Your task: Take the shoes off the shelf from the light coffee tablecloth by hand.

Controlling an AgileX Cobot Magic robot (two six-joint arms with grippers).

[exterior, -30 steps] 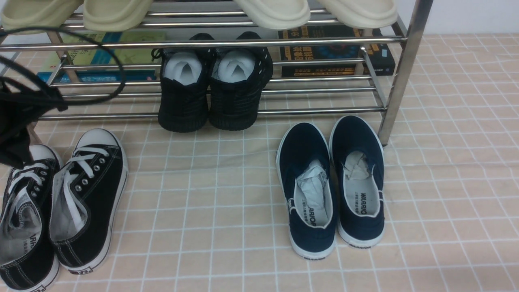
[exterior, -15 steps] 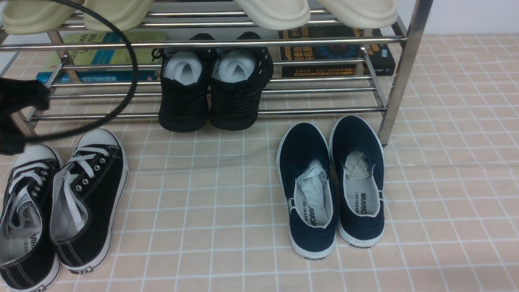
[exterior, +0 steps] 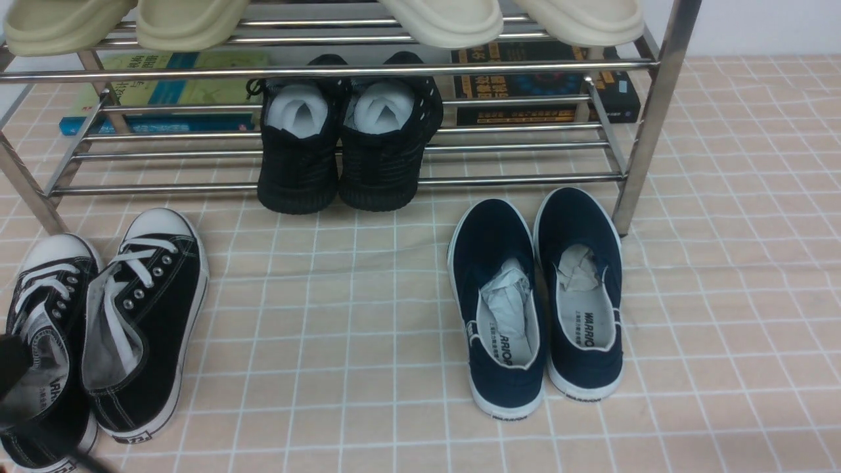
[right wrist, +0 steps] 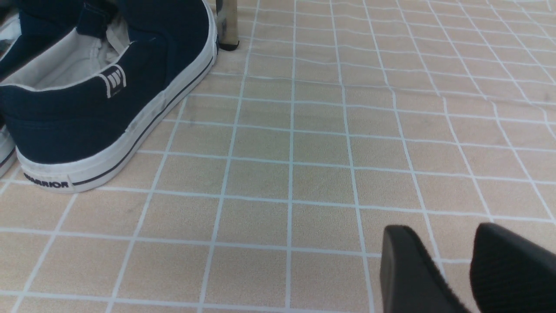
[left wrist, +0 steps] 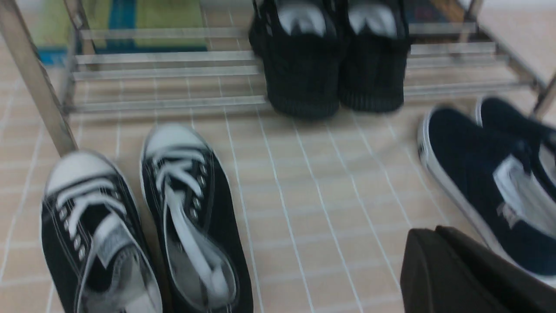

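Note:
The pair of black canvas shoes [exterior: 148, 315] with white laces and toe caps lies side by side on the gridded beige tablecloth [exterior: 355, 315], at the front left of the chrome shelf [exterior: 328, 69]. They also show in the left wrist view [left wrist: 191, 208]. My left gripper [left wrist: 428, 232] is shut and empty, above the cloth between the two pairs of shoes on it. A dark blurred part of my left arm [exterior: 10, 374] overlaps the left shoe's heel in the front view. My right gripper [right wrist: 441, 232] is open and empty, low over bare cloth.
All-black knit sneakers [exterior: 341, 151] stand on the shelf's lowest tier. Navy slip-ons [exterior: 535, 295] lie on the cloth by the shelf's right post [exterior: 647, 118]. Cream slippers [exterior: 447, 20] sit on the upper tier. Books [exterior: 545, 85] lie behind the shelf.
My left arm and its looping cable have moved from the left edge by the shelf to the bottom-left corner of the front view. The shoes have not moved.

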